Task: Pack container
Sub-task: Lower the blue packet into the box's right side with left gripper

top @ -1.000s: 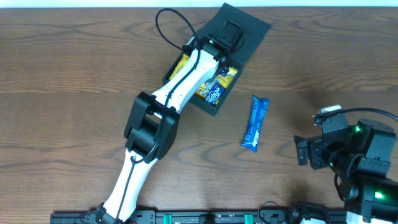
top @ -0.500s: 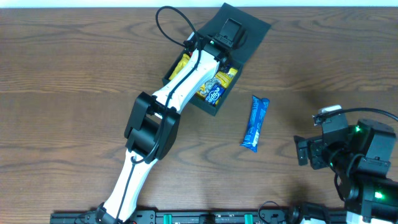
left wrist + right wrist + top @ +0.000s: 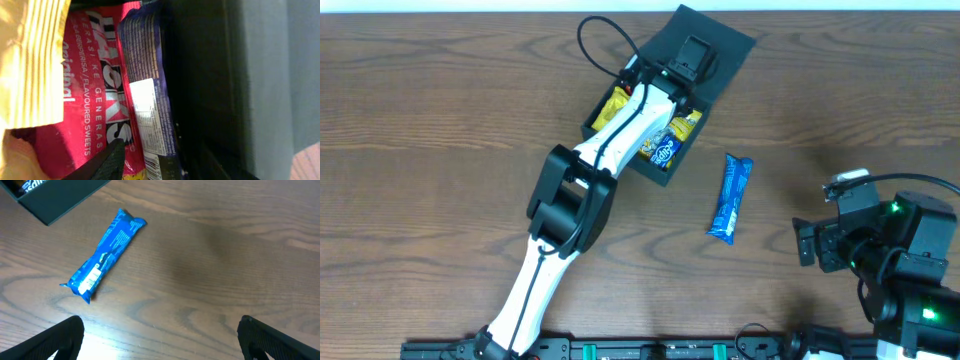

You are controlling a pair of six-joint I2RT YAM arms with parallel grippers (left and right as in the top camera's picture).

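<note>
Deep in container (image 3: 728,48), we judge left gripper (image 3: 688,58) is closing around purple packet, grip unreadable; right gripper (image 3: 160,347) spread empty; blue bar (image 3: 102,255) lies outside.

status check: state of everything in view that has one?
container: open, lid folded back, packets inside.
blue packet: lying flat on the table, outside the container.
red packet: inside the container, beside the purple packet.
left claw: down in the container, grip unclear.
right claw: open, empty, over the table.
</note>
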